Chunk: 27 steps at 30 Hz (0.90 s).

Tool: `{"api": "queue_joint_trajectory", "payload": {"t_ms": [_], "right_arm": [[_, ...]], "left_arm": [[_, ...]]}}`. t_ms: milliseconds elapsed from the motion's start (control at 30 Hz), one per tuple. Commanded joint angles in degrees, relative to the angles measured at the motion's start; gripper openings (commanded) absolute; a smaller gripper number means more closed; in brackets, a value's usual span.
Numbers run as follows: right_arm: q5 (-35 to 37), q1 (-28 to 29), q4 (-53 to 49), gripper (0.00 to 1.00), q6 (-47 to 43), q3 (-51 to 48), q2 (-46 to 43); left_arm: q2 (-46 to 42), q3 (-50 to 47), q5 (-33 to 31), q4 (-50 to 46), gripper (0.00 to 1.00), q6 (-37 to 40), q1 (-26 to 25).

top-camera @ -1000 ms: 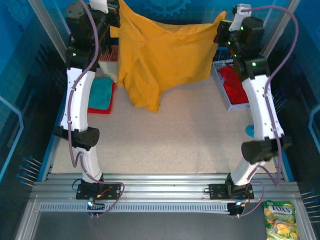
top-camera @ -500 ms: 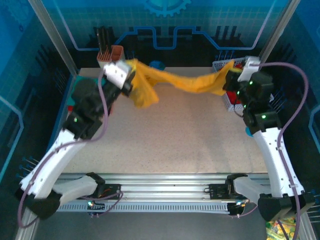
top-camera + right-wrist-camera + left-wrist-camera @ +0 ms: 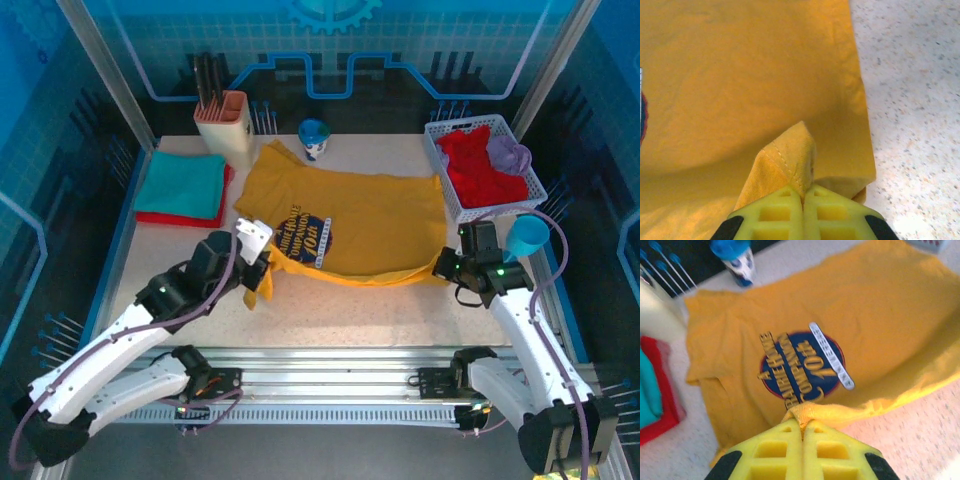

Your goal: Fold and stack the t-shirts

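The yellow t-shirt [image 3: 345, 215] is spread print-up across the middle of the counter [image 3: 330, 310], nearer its far edge. Its near edge is held at both ends: the left gripper [image 3: 264, 266] is clamped on the near left corner, just below the dark blue print [image 3: 308, 240], and the right gripper [image 3: 447, 268] on the near right corner. In both wrist views only a small pinch of cloth is seen between closed jaws.

With so little cloth pinched, a corner could be lost if the edge is pulled taut or raised unevenly, and the fold would then be laid crooked. The slack hem between the grippers could be dragged into creases.

The far sleeve lies just beside a blue cup [image 3: 314, 138], which could be tipped if the shirt is dragged. A second cup [image 3: 527, 237] stands near the right gripper and could be knocked.
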Motion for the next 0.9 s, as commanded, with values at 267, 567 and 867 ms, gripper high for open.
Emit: {"api": "queue_joint_trajectory", "payload": {"t_ms": [267, 567, 867], "right_arm": [[0.5, 0.5, -7.9, 0.09, 8.0, -7.0, -4.8], [7.2, 1.7, -10.9, 0.95, 11.4, -5.5, -12.2], [-0.1, 1.8, -2.1, 1.0, 4.5, -2.8, -2.0]], "left_arm": [[4.6, -2.0, -0.4, -9.4, 0.06, -13.8, -6.2], [5.5, 0.2, 2.1, -13.3, 0.99, -18.0, -6.8], [9.0, 5.8, 13.4, -22.9, 0.78, -38.1, 14.8]]}}
